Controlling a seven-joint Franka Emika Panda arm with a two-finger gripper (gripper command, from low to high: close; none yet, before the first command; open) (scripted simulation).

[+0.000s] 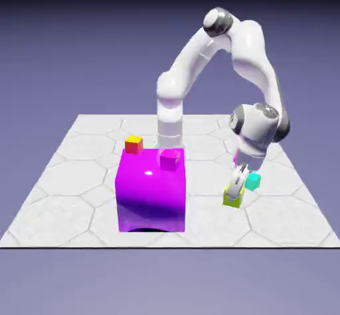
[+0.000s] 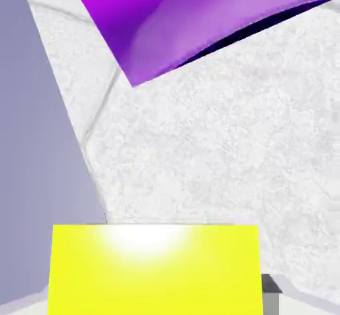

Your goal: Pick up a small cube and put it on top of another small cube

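Note:
The small lime cube (image 1: 234,198) is held above the table at the exterior view's right, with my gripper (image 1: 235,189) down over it and shut on it. In the hand view the lime cube (image 2: 154,270) fills the bottom between my fingers; only a grey fingertip (image 2: 269,286) shows at its right. The small teal cube (image 1: 253,181) sits on the table just behind and to the right of the lime one, partly hidden by my hand. It is out of the hand view.
A big glossy purple block (image 1: 151,189) stands left of centre with a small magenta cube (image 1: 170,158) on its top. A red cube with a yellow top (image 1: 134,144) sits behind it. The purple block (image 2: 186,21) crosses the hand view's top.

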